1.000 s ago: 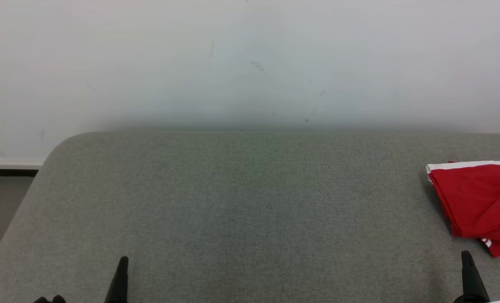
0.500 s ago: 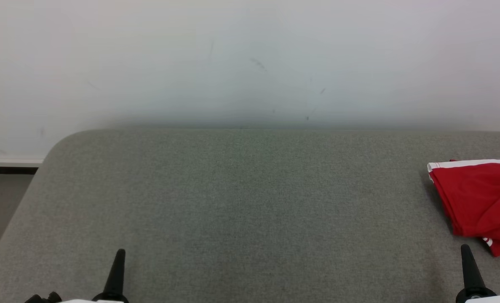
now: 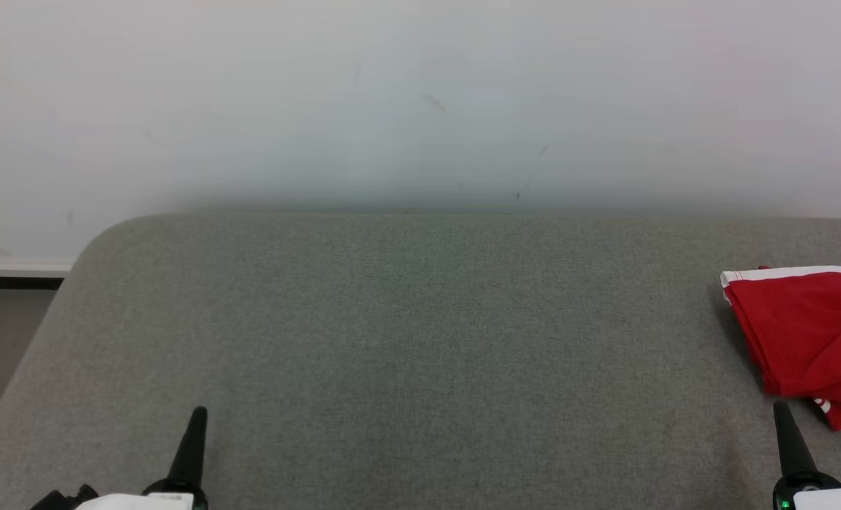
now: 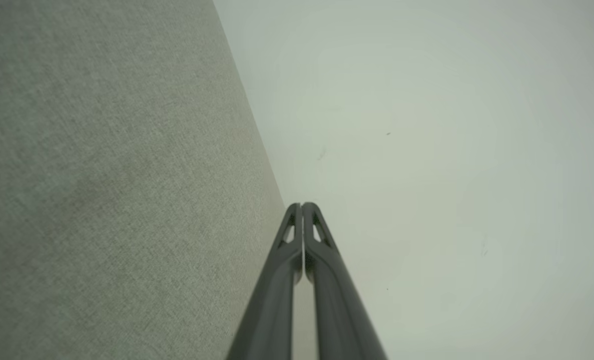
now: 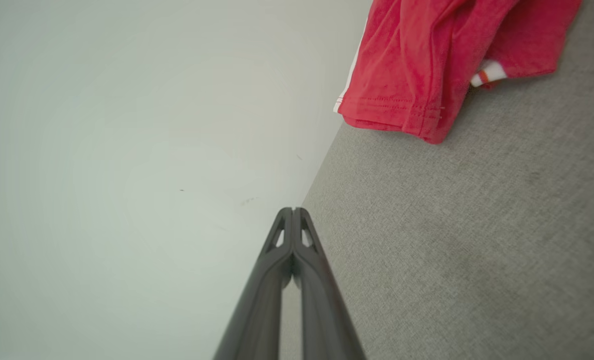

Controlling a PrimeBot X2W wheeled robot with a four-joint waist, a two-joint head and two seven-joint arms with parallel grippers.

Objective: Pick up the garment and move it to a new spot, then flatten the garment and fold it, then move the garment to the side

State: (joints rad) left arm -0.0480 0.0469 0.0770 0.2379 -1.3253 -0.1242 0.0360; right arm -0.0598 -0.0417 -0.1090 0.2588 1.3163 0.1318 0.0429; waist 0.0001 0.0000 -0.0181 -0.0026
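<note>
1. Wall (image 3: 420,106): pale and plain, behind the desk.
2. Desk (image 3: 406,340): grey cloth top, bare across the middle.
3. Garment (image 3: 810,333): red with white trim. It lies folded at the desk's right side, partly cut off by the head view's edge, with its near layers a little uneven.
4. Step in hand, as I judge it: the garment looks folded and set aside, so little is left. To finish well, keep both claws off the cloth so no finger drags the fold. If the near layers need squaring, the right claw is the closer one.
5. Right claw (image 3: 781,411): fingers pressed fully together, holding nothing, near the garment's near corner but apart from it.
6. Left claw (image 3: 198,414): fingers likewise together and empty, well apart from the garment.
</note>
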